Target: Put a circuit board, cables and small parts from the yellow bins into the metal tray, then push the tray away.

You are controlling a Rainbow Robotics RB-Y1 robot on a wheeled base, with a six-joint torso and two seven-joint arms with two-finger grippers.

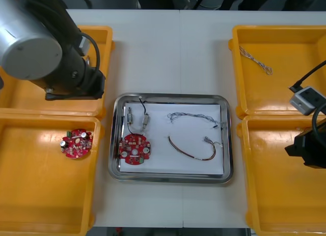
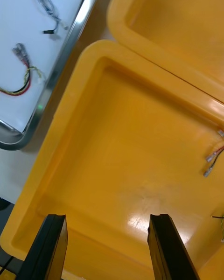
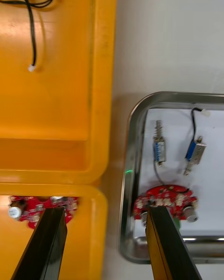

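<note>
Light tabletop [image 1: 168, 53] carries the metal tray [image 1: 116, 144] between the yellow bins [image 1: 30, 195], already holding a red circuit board [image 1: 135, 149], two small metal parts [image 1: 145, 121], a twisted blue and white cable [image 1: 193, 116] and a red and yellow cable [image 1: 191, 153]. Both my grippers are empty with fingers apart: my left gripper [image 3: 105, 210] hangs by the tray's left rim, my right gripper [image 2: 107, 217] over the near right bin [image 2: 140, 135]. Loading looks done to me, so pushing the tray away comes next.
</note>
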